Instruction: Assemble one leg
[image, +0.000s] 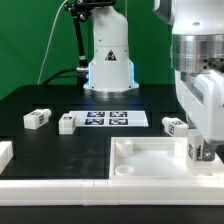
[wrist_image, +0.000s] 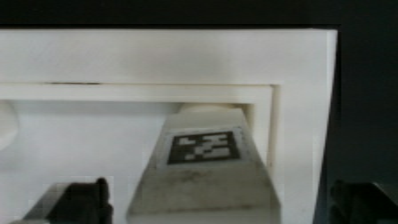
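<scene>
A white leg with a black-and-white tag stands upright in a corner of the large white rimmed panel. My gripper straddles this leg. The fingers stand a little apart from its sides, so the gripper is open. In the exterior view the gripper hangs over the panel's right corner with the leg between its fingers. Three more legs lie on the black table: two at the exterior view's left and one just behind the gripper.
The marker board lies flat behind the panel. The arm's white base stands at the back. Another white part shows at the left edge. The panel's raised rim surrounds the leg's corner.
</scene>
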